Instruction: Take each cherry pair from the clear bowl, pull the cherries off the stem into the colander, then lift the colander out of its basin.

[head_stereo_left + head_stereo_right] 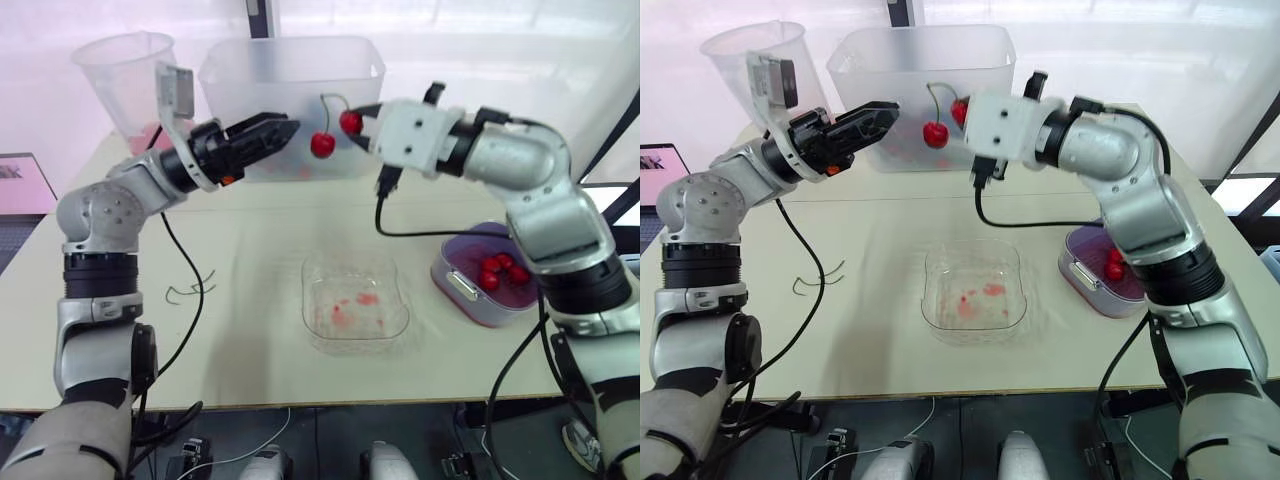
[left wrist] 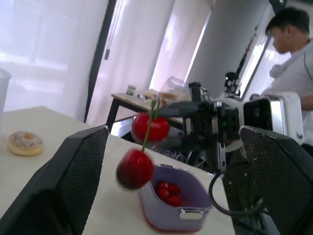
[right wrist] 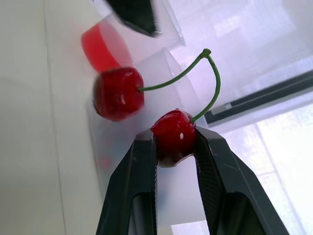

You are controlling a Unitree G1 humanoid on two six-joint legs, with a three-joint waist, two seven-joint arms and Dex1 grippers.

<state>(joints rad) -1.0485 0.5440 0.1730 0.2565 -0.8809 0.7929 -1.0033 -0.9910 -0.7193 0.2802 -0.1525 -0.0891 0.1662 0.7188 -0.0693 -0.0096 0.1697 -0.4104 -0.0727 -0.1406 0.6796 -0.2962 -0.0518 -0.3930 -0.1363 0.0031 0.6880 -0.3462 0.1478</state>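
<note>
Fingers point(image 3: 142, 196) of the right gripper point(image 3: 173, 149) are pinching one cherry of the cherry pair point(image 1: 323, 144) in mid-air, leaving its twin dangling free for the wide-spread left gripper point(image 1: 288, 128) just beside it, with the colander point(image 1: 462, 286) sitting well apart below

Arms point(image 1: 545, 200): I see silver-grey shells, black joints.
Cables point(image 1: 378, 215): black, looping off both wrists.
Fingers point(image 2: 80, 166): black, finely textured pads.

The bowl point(image 1: 312, 300) sits mid-tabletop, the colander point(image 1: 480, 312) at the right edge, the tub point(image 1: 290, 70) at the far edge, the cup point(image 1: 125, 70) left of it.
</note>
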